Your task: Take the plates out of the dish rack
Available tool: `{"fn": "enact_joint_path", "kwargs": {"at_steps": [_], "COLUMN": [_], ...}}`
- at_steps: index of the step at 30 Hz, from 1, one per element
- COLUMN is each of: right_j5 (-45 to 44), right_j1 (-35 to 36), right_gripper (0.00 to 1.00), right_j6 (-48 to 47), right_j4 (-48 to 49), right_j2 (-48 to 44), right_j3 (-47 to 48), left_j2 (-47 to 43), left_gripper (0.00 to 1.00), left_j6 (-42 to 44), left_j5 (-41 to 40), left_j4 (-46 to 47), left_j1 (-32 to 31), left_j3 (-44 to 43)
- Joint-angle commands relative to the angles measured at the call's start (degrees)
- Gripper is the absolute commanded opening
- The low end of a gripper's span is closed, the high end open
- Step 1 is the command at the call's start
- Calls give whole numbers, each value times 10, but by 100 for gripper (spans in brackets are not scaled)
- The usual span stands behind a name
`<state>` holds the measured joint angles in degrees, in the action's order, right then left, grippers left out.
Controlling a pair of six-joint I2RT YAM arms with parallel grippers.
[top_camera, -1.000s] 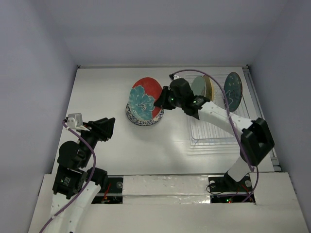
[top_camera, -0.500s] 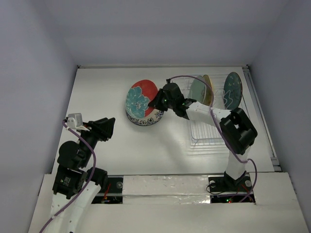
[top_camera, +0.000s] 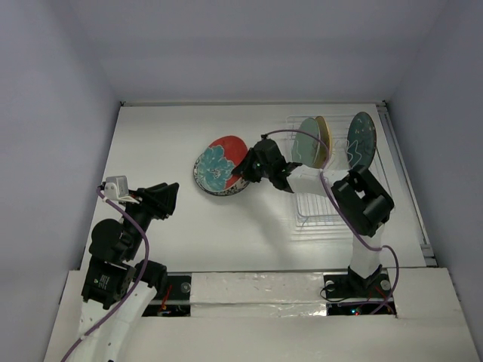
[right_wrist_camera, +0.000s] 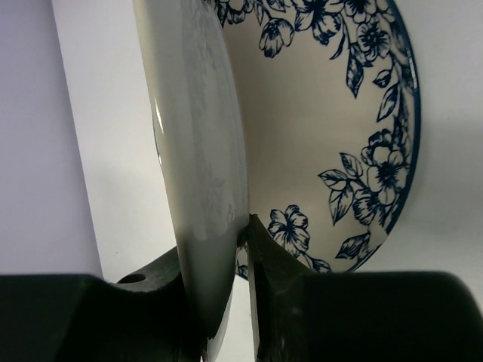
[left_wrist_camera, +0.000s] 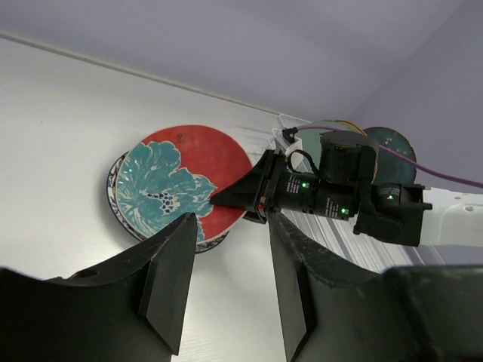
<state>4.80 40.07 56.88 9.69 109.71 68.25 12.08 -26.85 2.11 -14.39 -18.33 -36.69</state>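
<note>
Left of centre in the top view, the right gripper (top_camera: 241,174) is clamped on the right edge of the red-and-teal floral plate (top_camera: 220,164). My right wrist camera shows it plainly: the two fingers pinch the pale rim of that plate (right_wrist_camera: 200,136) from both sides, with no slack between pad and plate. The plate sits tilted, its gripped edge raised, over the white plate with the dark floral rim (top_camera: 219,191), which lies flat on the table (top_camera: 151,143). I cannot tell whether the far edge of the tilted plate touches the white one beneath (the overlap hides it). From the left wrist view the red-and-teal floral plate (left_wrist_camera: 177,181) covers most of the white plate (left_wrist_camera: 113,190), whose rim peeks out at the left and bottom.

At the upper right of the top view stands the dish rack (top_camera: 324,205), with three plates upright in its far end: the mint green plate (top_camera: 306,143), the tan plate (top_camera: 325,139) just behind it, and the dark teal plate (top_camera: 362,141) set apart further right.

At the lower left, the left gripper (top_camera: 164,199) hangs over bare table, well apart from the plates. Its fingers (left_wrist_camera: 170,279) are spread wide with nothing between them.
</note>
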Motion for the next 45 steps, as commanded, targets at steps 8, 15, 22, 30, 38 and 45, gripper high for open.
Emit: {"fn": "enact_joint_path", "kwargs": {"at_steps": [8,15,22,30,38,45], "right_j5": [26,1,-39,-67,-133,-353], "right_j1": [3,13,18,18,24,-36], "right_gripper": [59,84,94,98,13,0], "right_j6": [-26,-83,-167,-207,-265,-305], "right_j4": [77,-18,-133,-182,-208,-300], "right_j2": [-20,-40,-76,-85,-264,-444], "right_j3": [-1,7,22,16,0,-4], "left_j2": [-9,-11,-14,-21,-21,-23], "left_gripper": [40,40,40,40,41,40], "left_j6": [1,1,1,1,2,2], "left_j5": [4,7,8,10,10,11], "left_j4": [31,32,33,33,32,34], "left_j1": [-4,-4,-4,-4,-4,-4], "left_j3": [-3,-2,-2,-1,-1,-1]}}
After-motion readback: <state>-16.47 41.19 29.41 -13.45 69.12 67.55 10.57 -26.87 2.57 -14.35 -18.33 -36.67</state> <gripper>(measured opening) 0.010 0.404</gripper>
